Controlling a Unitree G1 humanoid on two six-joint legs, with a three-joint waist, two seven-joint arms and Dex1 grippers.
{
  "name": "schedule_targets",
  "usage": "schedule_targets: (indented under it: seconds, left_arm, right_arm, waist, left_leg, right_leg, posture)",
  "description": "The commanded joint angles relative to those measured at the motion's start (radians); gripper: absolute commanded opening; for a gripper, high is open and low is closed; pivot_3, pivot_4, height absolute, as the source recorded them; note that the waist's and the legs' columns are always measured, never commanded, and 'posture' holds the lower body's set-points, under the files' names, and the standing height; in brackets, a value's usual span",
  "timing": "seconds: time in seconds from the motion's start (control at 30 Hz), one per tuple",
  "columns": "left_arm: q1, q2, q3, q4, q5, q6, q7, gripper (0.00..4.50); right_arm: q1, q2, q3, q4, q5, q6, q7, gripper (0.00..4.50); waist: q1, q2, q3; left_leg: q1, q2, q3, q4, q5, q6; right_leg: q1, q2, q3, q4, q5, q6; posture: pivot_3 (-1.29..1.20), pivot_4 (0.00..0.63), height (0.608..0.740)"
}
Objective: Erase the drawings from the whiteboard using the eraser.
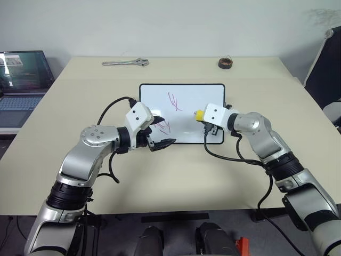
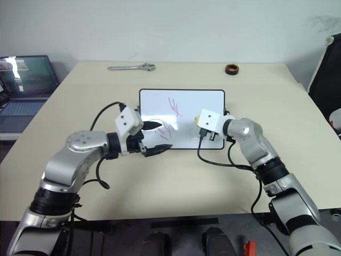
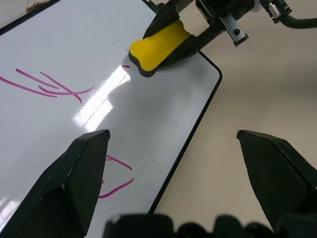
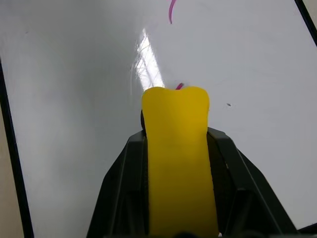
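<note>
Clenched on the eraser [image 4: 178, 163], the right tool [image 1: 204, 120] has the yellow block pinched between its two black fingers with the black underside turned down toward the whiteboard [image 1: 184, 93], over the board's right part, near the right edge. In the right wrist view a short stub of pink stroke peeks out just past the eraser's front end, so the pad seems to sit at or on the last trace of one mark, though whether it presses on the glossy face or hovers just off it cannot be told. The left tool [image 1: 160, 133] stands released, its fingers spread wide apart, at the whiteboard's near left corner; one finger reaches over the board's face and the other over the near frame, and neither touches the board. The drawings [image 1: 175, 101] that remain lie left of the eraser: one crossed cluster in the whiteboard's middle and another lower cluster near the left tool's fingers. Beyond the whiteboard's far edge, well apart from it, a wrench [image 1: 126, 63] and a dark round roll [image 1: 226, 63] lie on the surface [image 1: 80, 96]. The step in hand looks like the wiping itself, with the right part nearly clean. Next, I judge, the eraser must be pressed flat and swept leftward across the middle cluster, while the board needs steadying so it does not slide.
</note>
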Motion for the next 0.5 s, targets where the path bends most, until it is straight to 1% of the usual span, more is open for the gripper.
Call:
schedule_targets:
  seconds: [0.03,0.13,0.27,0.43,0.5]
  left_arm:
    - [-0.007,0.005,0.011,-0.013,-0.002,-0.016,-0.009,4.50]
    - [0.004,0.011,0.011,-0.022,-0.006,-0.011,-0.016,4.50]
    - [0.019,0.015,0.021,-0.035,-0.010,-0.002,-0.015,4.50]
    - [0.037,0.024,0.030,-0.048,-0.013,0.004,-0.015,4.50]
    - [0.041,0.026,0.031,-0.050,-0.013,0.004,-0.014,4.50]
  right_arm:
    - [-0.047,0.007,-0.055,0.103,-0.065,0.016,-0.160,1.19]
    - [-0.075,0.012,-0.072,0.129,-0.064,0.007,-0.215,1.19]
    - [-0.031,-0.012,-0.029,0.093,-0.065,0.022,-0.109,1.19]
    - [0.046,-0.055,0.032,-0.027,-0.058,0.027,0.062,1.19]
    - [0.061,-0.063,0.043,-0.061,-0.060,0.030,0.099,1.19]
  waist:
    - [-0.001,0.000,0.000]
    - [0.000,0.000,0.000]
    - [0.002,0.000,0.000]
    - [0.001,0.000,0.000]
    - [0.001,0.000,0.000]
  left_leg:
    - [0.000,0.000,0.000,0.000,0.000,0.000]
    - [0.000,0.000,0.000,0.000,0.000,0.000]
    - [-0.003,0.000,-0.001,-0.001,0.000,0.000]
    - [-0.004,0.001,-0.002,-0.001,0.000,0.000]
    - [-0.003,0.001,-0.002,-0.001,0.000,0.000]
  right_leg:
    - [0.000,0.000,0.000,0.000,0.000,0.000]
    - [0.000,0.000,0.001,-0.001,0.000,0.000]
    - [0.000,0.000,0.000,-0.005,0.000,0.000]
    - [0.000,0.000,-0.001,-0.008,0.000,0.000]
    - [0.002,0.000,-0.001,-0.008,0.000,0.000]
  posture:
    - [0.00,0.150,0.740]
    - [0.00,0.150,0.740]
    - [0.00,0.150,0.740]
    - [0.00,0.150,0.740]
    - [0.00,0.150,0.740]
